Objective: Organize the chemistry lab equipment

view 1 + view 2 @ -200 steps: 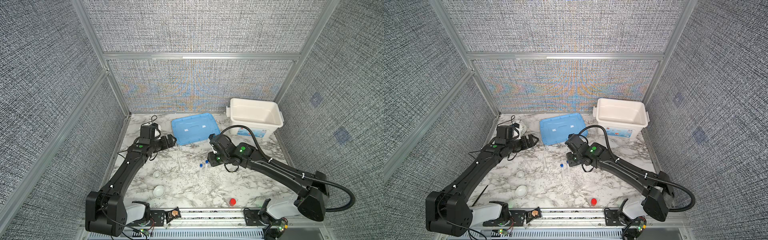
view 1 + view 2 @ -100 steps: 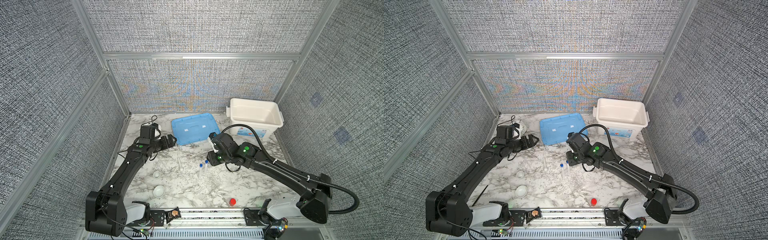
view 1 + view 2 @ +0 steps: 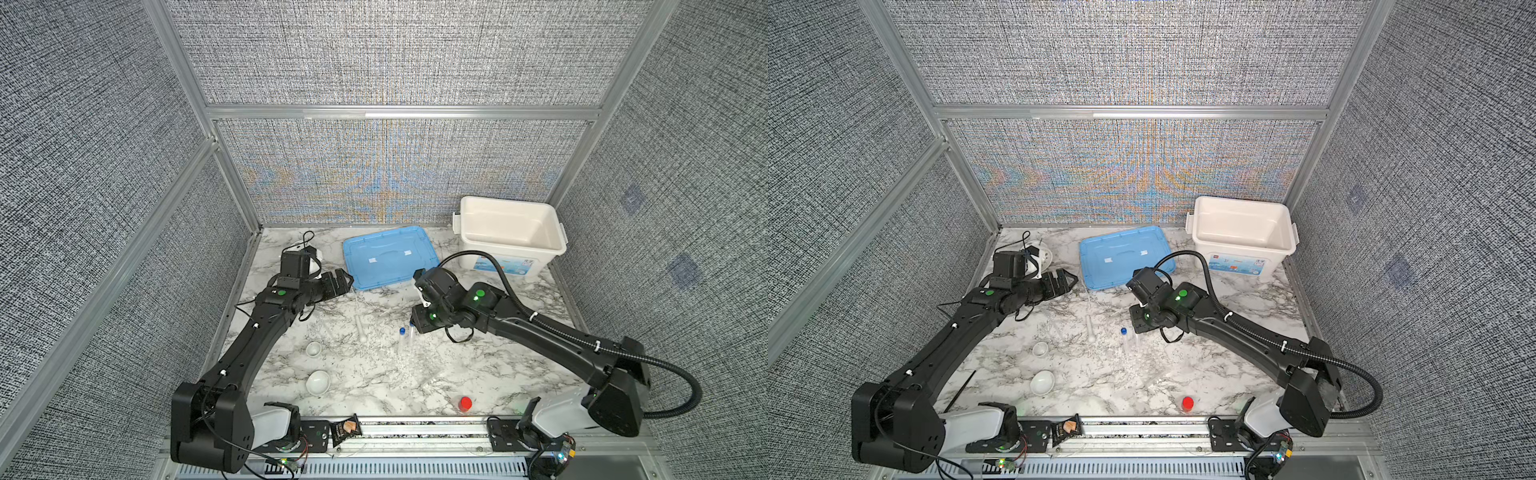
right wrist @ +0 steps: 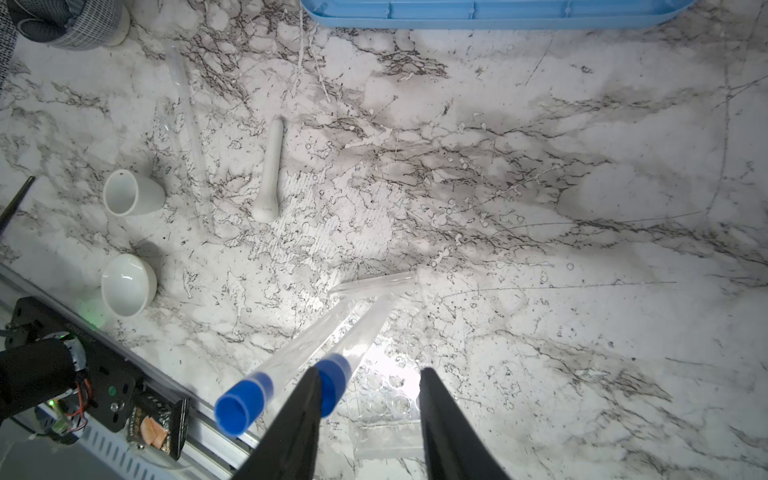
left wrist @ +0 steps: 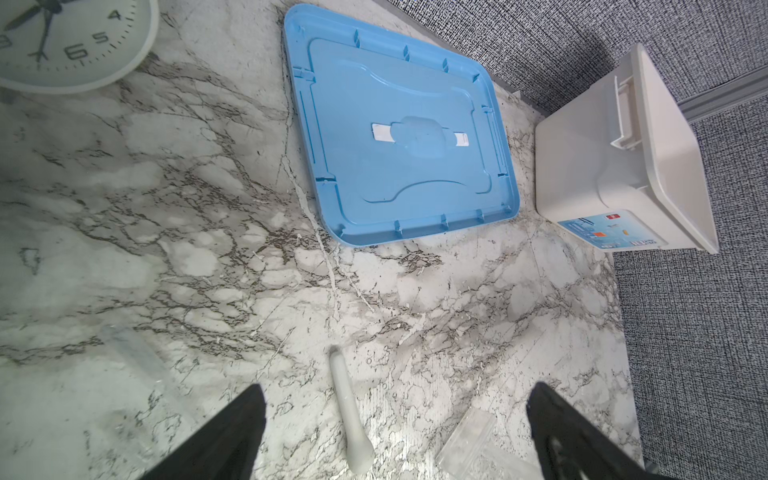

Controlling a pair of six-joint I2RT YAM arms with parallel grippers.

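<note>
Two slim clear blue-capped tubes (image 4: 291, 357) stand side by side in a clear rack (image 4: 386, 399) mid-table. My right gripper (image 4: 370, 372) hovers over them, open. One tube's cap (image 4: 332, 374) sits at the inner side of one finger, well clear of the other. In a top view only one cap (image 3: 402, 331) shows beside the right gripper (image 3: 415, 327). A white pestle (image 5: 351, 415) lies flat below my left gripper (image 5: 397, 390), which is wide open and empty. Two white dishes (image 3: 313, 349) (image 3: 318, 382) sit near the front left.
A blue lid (image 3: 388, 257) lies flat at the back. The open white bin (image 3: 511, 232) stands to its right. A white clock (image 5: 62, 41) is at the back left. A red cap (image 3: 465, 403) and a black snack packet (image 3: 345, 430) lie by the front rail. A clear rod (image 4: 187, 124) lies near the pestle.
My right gripper has eased slightly toward the tubes and now covers one blue cap in the top views. The left arm has not moved.
</note>
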